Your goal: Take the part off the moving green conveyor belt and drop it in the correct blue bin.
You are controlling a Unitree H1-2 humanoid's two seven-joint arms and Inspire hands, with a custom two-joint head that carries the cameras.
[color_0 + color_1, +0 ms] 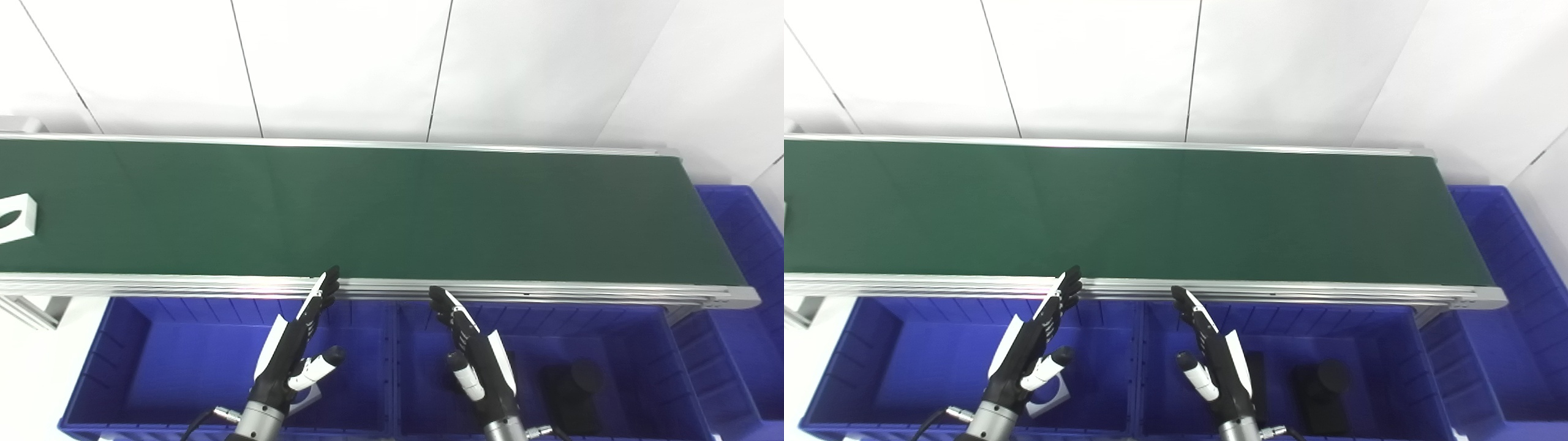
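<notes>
The green conveyor belt (367, 208) runs bare across nearly its whole width, with only a white part (15, 218) lying at its far left edge, well apart from both hands. Below its near rail sit the left blue bin (184, 361), holding a white piece (1048, 397), and the right blue bin (637, 361), holding a black part (576, 386). The left robot hand (297, 343) and right robot hand (474, 349) hover over the bins, fingers spread wide and empty, tips near the rail.
</notes>
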